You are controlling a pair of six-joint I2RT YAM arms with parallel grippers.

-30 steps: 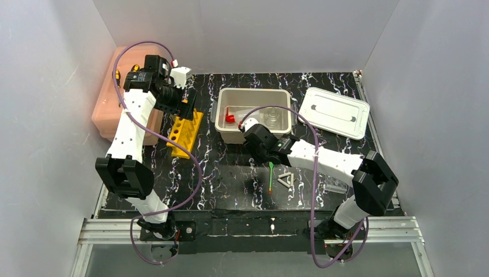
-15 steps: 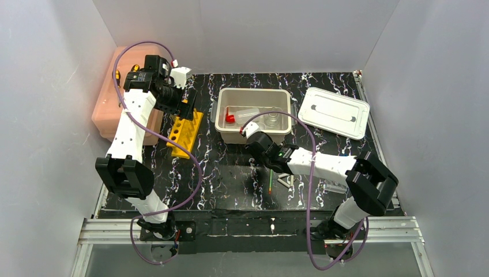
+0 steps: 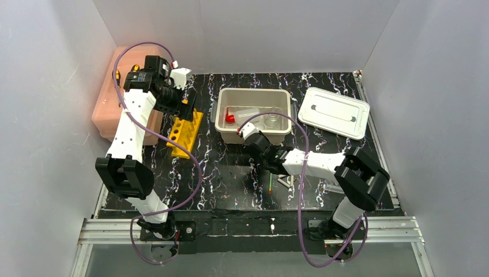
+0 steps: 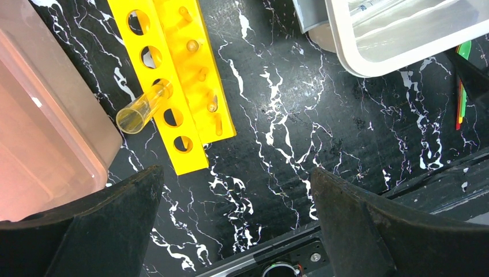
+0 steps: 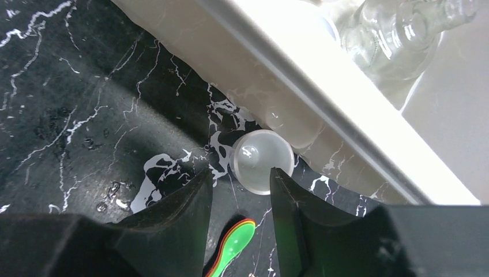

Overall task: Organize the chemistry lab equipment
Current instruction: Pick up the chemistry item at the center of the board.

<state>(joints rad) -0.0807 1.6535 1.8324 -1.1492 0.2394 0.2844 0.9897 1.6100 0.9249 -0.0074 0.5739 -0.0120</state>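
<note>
My right gripper (image 5: pixel 240 171) is open, low over the table in front of the beige bin (image 3: pixel 224 134). A small white bowl (image 5: pixel 262 160) sits just past its fingertips, against the bin wall. The green spoon (image 5: pixel 233 245) lies between the fingers, not gripped. A glass flask (image 5: pixel 398 40) and a red-capped squeeze bottle (image 3: pixel 242 115) lie in the bin. The white triangle (image 3: pixel 285 182) lies half under the right arm. My left gripper (image 4: pixel 236 173) hangs wide open and empty near the yellow rack (image 4: pixel 184 75), which holds one clear tube (image 4: pixel 144 109).
A translucent pink box (image 3: pixel 109 104) stands at the far left beside the rack. The bin's white lid (image 3: pixel 334 112) lies flat at the right. In the top view my right gripper (image 3: pixel 256 149) hides the bowl.
The right arm has swung left and down, bringing its gripper to the table in front of the bin. The left arm has not moved.
</note>
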